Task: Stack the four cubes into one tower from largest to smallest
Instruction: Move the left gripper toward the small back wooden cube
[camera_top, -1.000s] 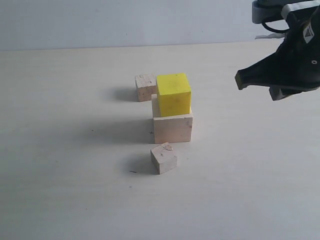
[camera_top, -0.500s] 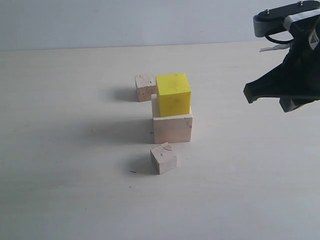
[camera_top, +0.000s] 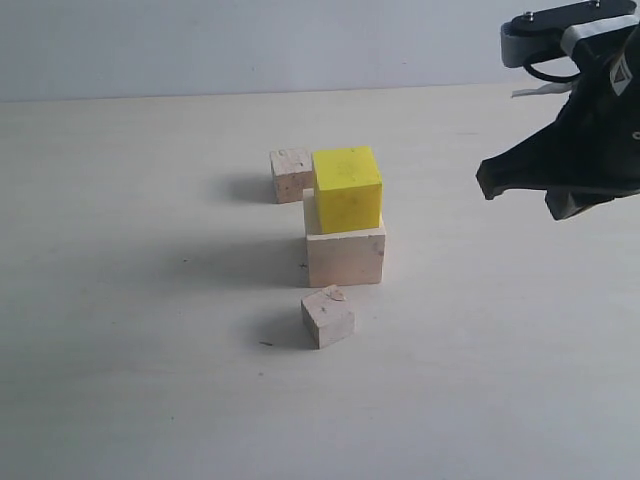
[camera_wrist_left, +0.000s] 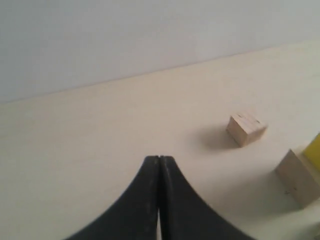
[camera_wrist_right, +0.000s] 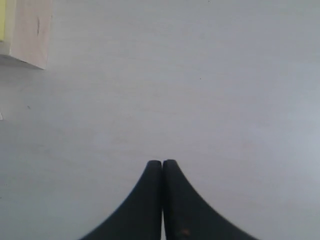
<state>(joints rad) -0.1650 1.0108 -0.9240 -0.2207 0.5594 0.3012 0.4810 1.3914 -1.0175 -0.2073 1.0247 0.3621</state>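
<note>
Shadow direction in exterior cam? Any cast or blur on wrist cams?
Exterior view: soft shadows fall left of the yellow cube, near small cube and far small cube; no glare. Left wrist view: slightly soft, large pale cube cropped at the edge. Right wrist view: table reads cool grey-blue, not warm as in the others.

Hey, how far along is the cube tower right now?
Half done: the yellow cube sits on the large pale cube. Nothing is in hand; the right gripper and left gripper are shut and empty. Yet to stack: the far small cube behind the stack and the near small cube in front, both on the table.
</note>
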